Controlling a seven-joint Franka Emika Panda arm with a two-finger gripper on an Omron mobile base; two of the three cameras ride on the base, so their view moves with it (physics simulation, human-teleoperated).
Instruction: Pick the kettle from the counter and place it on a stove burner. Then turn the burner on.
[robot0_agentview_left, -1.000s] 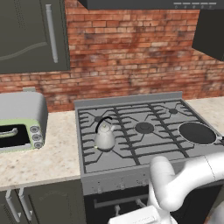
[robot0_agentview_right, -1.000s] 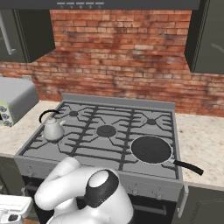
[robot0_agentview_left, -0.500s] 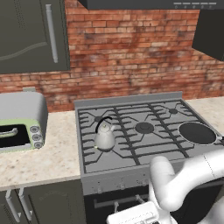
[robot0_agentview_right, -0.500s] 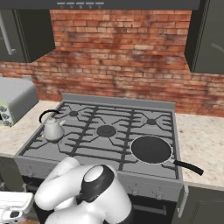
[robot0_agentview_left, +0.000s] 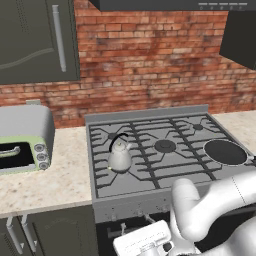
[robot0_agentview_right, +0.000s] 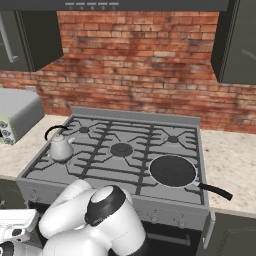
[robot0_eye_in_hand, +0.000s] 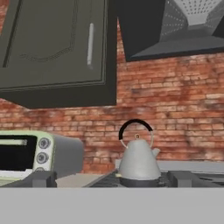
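Now jaws wide open, empty, kettle (robot0_eye_in_hand: 138, 164) on stove burner (robot0_agentview_left: 120, 170)

One kettle (robot0_agentview_left: 119, 157), one toaster oven (robot0_agentview_left: 22, 140), one black round pan (robot0_agentview_right: 173, 170), one stove (robot0_agentview_left: 165, 165).

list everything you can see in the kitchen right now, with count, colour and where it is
kettle: one, silver-grey with black arched handle, upright on the front-left stove burner
stove: one, grey metal with cast grates, set between two stretches of counter
pan: one, flat black round, on the front-right burner, handle pointing off to the right
toaster oven: one, grey top and green front, on the counter left of the stove
counter: beige speckled stone, both sides of the stove
cabinets: dark, upper left and upper right on the wall
brick wall: red-brown, behind the stove
range hood: one, dark, above the stove
arm: one, white, low in front of the stove
gripper: one, open, below the stove's front edge
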